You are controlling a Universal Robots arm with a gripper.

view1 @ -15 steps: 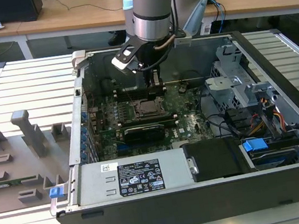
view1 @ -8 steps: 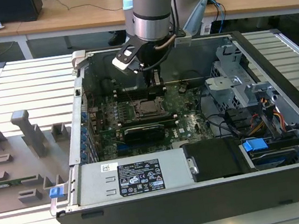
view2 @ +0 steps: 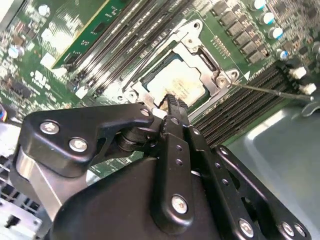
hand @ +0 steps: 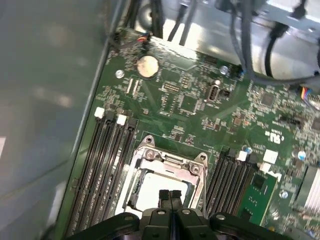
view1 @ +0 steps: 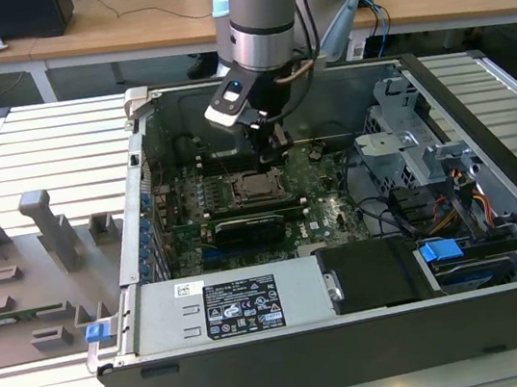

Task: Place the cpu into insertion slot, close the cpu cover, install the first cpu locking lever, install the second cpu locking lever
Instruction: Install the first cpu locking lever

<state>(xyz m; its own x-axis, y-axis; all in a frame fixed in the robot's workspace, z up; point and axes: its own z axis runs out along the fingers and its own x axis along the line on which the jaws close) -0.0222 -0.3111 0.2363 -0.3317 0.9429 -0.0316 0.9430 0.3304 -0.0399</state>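
My gripper [view1: 276,144] hangs inside the open computer case, just above the insertion slot [view1: 257,186] on the green motherboard. Its black fingers [hand: 164,196] are pressed together with nothing between them, shut. The cpu [view2: 181,85], pale and silvery, lies flat in the slot, directly under the fingertips in both wrist views [hand: 149,194]. The cpu cover [hand: 170,161], a silver frame, lies down around the chip [view2: 200,47]. A thin metal locking lever [view2: 272,91] sticks out from one corner of the socket, over the memory slots.
Black memory slots [hand: 107,150] run along both sides of the socket. A card [view1: 258,225] stands just in front of it, and cables and drive cages [view1: 419,160] fill the exterior view's right. The case walls [view1: 146,123] rise close around. A grey fixture plate [view1: 28,277] lies outside.
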